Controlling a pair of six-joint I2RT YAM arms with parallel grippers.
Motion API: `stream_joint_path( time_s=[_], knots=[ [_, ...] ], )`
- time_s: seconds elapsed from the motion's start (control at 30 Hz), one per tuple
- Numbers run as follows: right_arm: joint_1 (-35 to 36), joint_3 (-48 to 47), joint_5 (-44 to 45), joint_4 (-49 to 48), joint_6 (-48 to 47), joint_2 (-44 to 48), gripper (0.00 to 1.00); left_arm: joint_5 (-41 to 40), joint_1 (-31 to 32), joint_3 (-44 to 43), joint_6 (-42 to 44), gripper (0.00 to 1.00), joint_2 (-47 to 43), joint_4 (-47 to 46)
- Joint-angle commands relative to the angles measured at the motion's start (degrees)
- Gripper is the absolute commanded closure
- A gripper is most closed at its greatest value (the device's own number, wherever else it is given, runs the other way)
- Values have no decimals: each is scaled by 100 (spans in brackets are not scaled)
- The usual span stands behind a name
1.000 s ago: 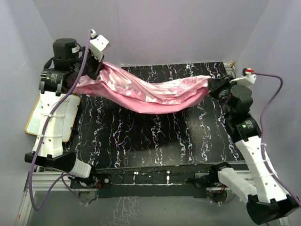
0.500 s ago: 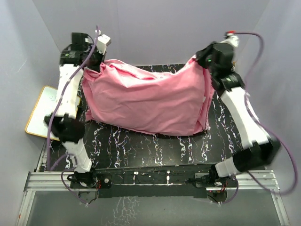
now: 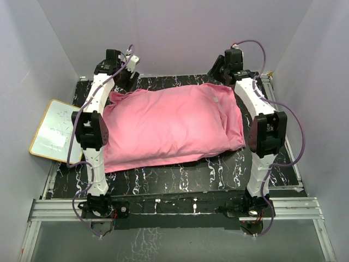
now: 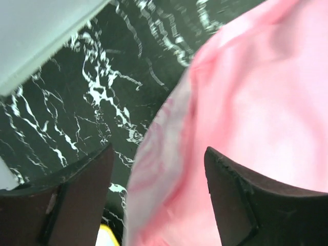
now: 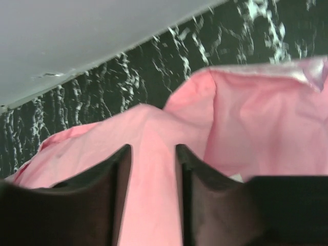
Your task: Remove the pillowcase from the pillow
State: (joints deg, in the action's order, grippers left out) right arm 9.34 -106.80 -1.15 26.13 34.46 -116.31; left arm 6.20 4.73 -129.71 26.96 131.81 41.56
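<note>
pillowcase (image 3: 169, 125) empty, flat on tabletop (image 3: 180, 174) between arms | likely soft, light, slippery; pinch cloth at a far corner | left hand (image 4: 159, 151) released, wide | right hand (image 5: 152, 148) released, narrowly parted over a fold

No writing, label, brand or number can be read in any view. The white board (image 3: 53, 130) at the counter's (image 3: 180, 173) left edge bears faint grey marks, too small to make out.
</note>
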Motion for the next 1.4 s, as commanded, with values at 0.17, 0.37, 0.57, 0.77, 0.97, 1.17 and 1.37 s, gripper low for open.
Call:
stream_joint_path(
  time_s=[0.17,0.37,0.57,0.77,0.97,1.17,1.37],
  knots=[
    [-683,1054,-821,-597,166,863,47,1222,1204,1393,271,29,-1478,472],
    [-748,3061,-1478,-1153,174,1582,50,1764,1249,2311,81,43,-1418,544],
    [-742,4024,-1791,-1321,35,1949,54,1038,1249,3495,406,76,-1662,128],
    [-695,4295,-2215,-1457,-77,2063,53,484,1234,4212,652,98,-2021,-214],
    [-153,4376,-1979,-1393,-285,2415,38,626,1232,3765,583,100,-2012,-163],
    [553,4374,-1633,-1261,-256,2533,38,1184,1390,2282,85,83,-1615,416],
    [849,4446,-1733,-1509,-141,2885,50,1775,1748,814,-444,69,-1076,906]
  ],
)
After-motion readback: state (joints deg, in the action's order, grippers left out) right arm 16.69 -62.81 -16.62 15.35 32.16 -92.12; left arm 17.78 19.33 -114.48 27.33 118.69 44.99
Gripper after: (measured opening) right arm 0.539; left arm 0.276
